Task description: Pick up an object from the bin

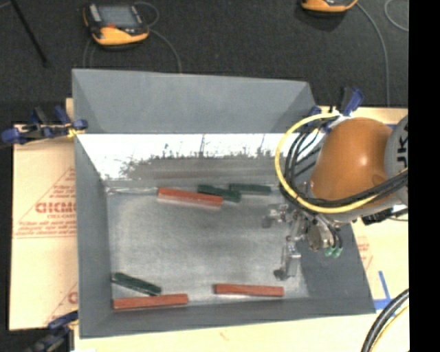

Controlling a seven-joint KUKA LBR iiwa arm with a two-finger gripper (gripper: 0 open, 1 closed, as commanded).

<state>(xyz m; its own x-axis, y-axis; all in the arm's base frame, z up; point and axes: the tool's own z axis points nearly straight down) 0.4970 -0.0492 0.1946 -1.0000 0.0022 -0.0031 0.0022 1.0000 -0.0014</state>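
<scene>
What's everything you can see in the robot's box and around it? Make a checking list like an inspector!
Surface: grey metal bin, scuffed floor.
Job's things: red-brown flat stick at the back, two more in front; dark green sticks, two at the back, one front-left.
Clutter: nothing seen.
Grippers: gripper low by the right wall, near the front-right stick's end.
Cables: yellow and black cables loop round the orange wrist cover.
Surroundings: two orange-and-black devices on the dark floor.

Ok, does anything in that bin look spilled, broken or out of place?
Nothing stands out. The red sticks and dark green sticks lie flat inside the bin, along its far and near sides, none spilled.
</scene>
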